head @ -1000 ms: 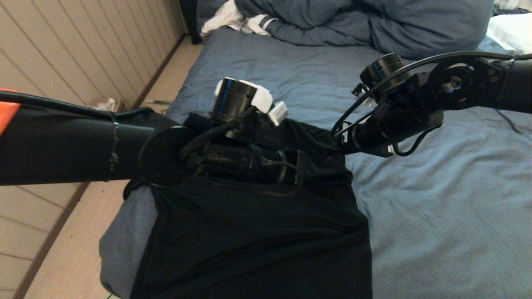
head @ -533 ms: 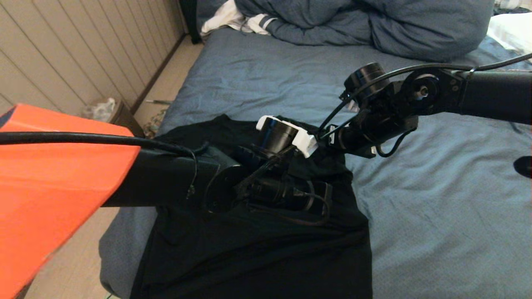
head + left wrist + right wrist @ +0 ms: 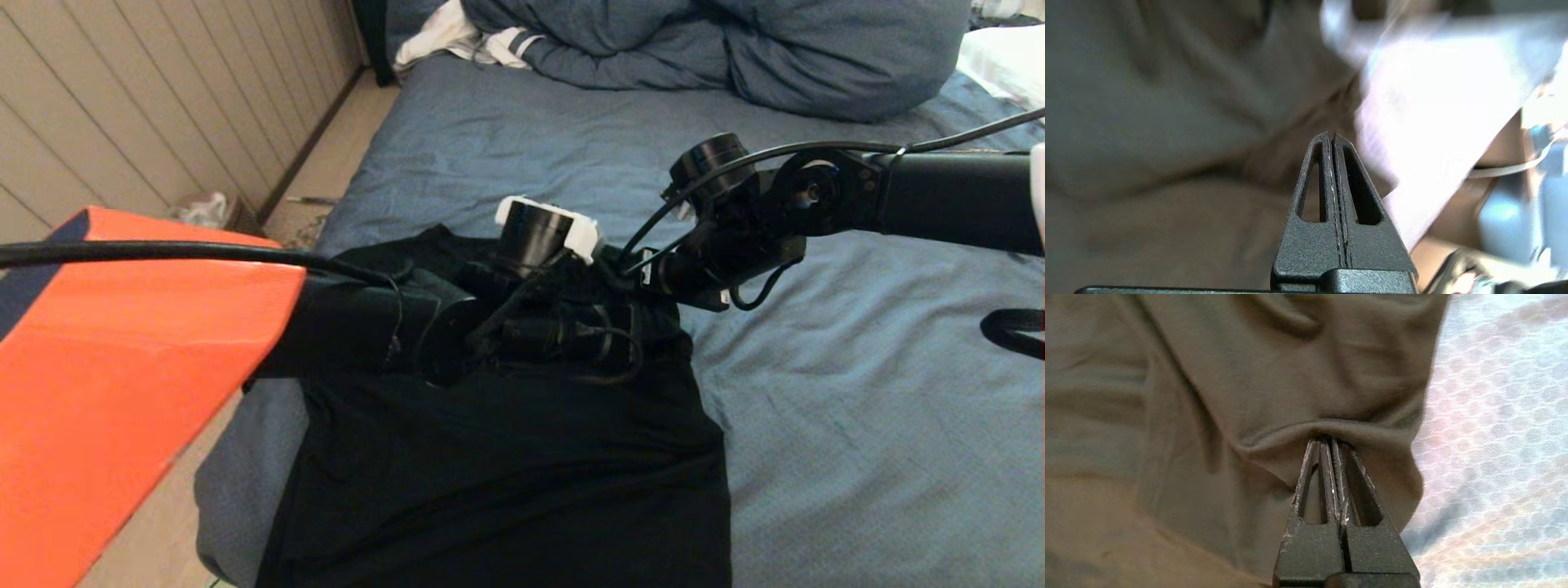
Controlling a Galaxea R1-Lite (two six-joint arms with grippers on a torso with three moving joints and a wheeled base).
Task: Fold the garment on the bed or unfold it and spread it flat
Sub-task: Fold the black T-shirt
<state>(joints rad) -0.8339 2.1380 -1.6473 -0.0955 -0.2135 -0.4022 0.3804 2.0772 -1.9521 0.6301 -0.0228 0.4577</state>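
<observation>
Pinching the shirt by a fold near its far edge, the right gripper has its fingers pressed together on cloth, likely to drag that end over. The left gripper, also pressed together, sits close beside it above the shirt; I cannot tell whether it has cloth. The shirt lies at the bed's near-left corner.

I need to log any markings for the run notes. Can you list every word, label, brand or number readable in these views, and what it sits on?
None can be read.
The garment: only plain black fabric shows; no print or lettering visible.
The bed: bare blue sheet, no label.
The left tool and the right tool: no markings on the fingers, nor on the orange arm cover.
</observation>
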